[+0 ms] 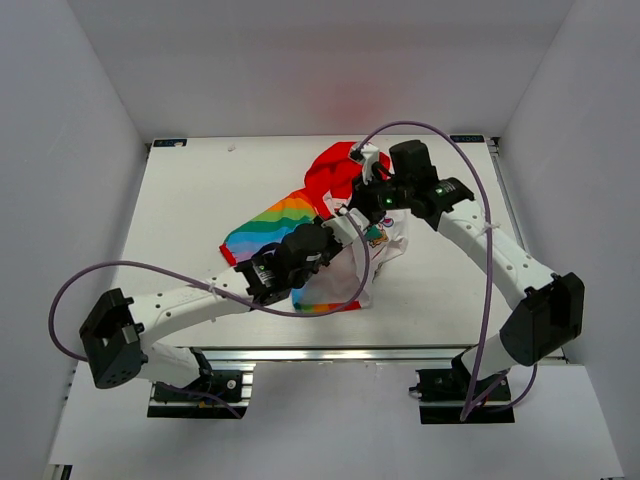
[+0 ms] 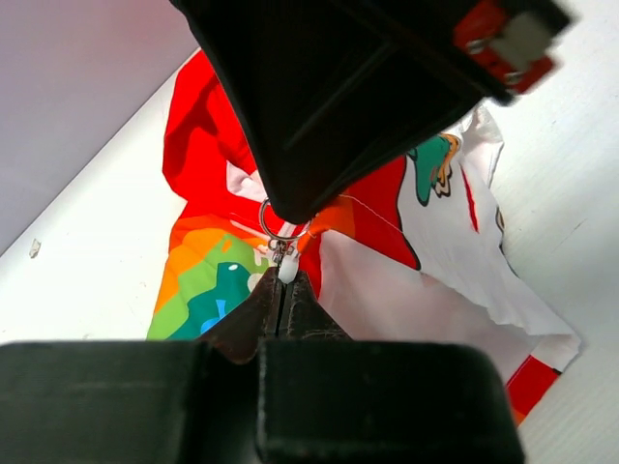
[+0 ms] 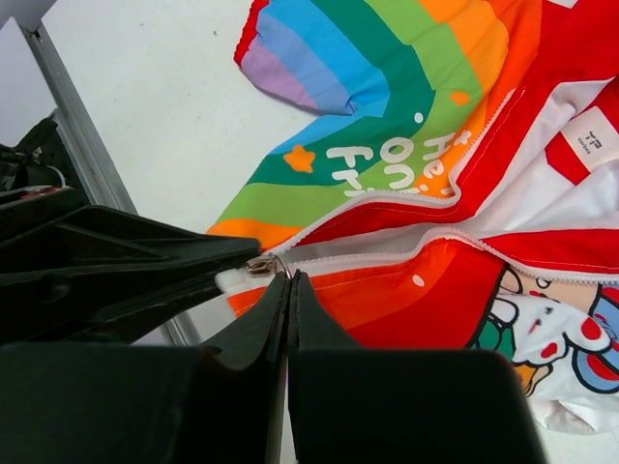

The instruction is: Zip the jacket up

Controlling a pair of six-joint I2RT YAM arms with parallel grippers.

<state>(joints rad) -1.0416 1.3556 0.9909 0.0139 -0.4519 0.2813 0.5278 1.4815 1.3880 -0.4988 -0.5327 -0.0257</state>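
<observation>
Two grippers meet at the open zipper of the jacket, which lies mid-tabletop toward the far edge. Left gripper is clamped on the white tab; right gripper is pinched on the pull ring.

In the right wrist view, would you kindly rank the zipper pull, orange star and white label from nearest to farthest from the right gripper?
1. The zipper pull, just left of the right gripper.
2. The orange star, a way above.
3. The white label, far upper right.
</observation>
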